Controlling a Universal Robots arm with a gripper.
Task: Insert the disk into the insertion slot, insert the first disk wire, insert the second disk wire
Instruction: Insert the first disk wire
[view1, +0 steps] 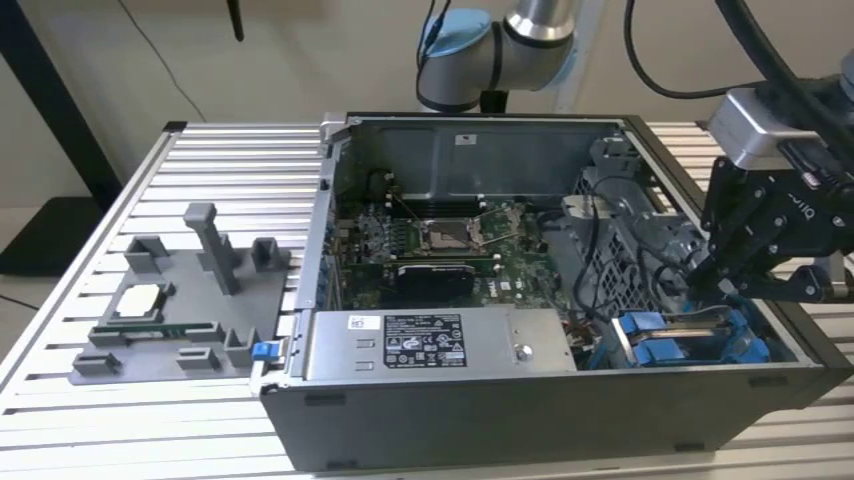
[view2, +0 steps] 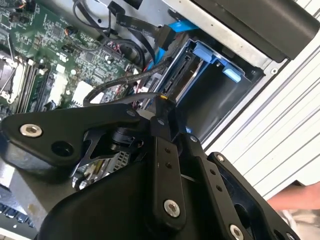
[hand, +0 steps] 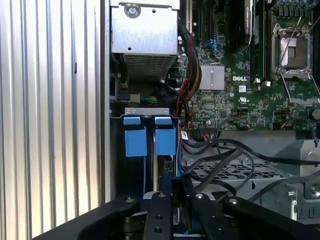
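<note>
The disk stands edge-on in the insertion slot, between the bay's bright blue tabs; the second wrist view shows the disk inside the same grey bay. In the exterior view the slot is at the case's front right corner. My black gripper hangs just above that bay. Its fingers meet at a narrow tip pinching the black connector of a disk wire, close to the disk's end. In the first wrist view the gripper sits just behind the disk's edge.
A labelled grey power-supply box lies next to the bay, the motherboard beyond it. Loose black cables cross a perforated metal cage. A grey fixture rests on the slatted table. A person's hand is beside the case.
</note>
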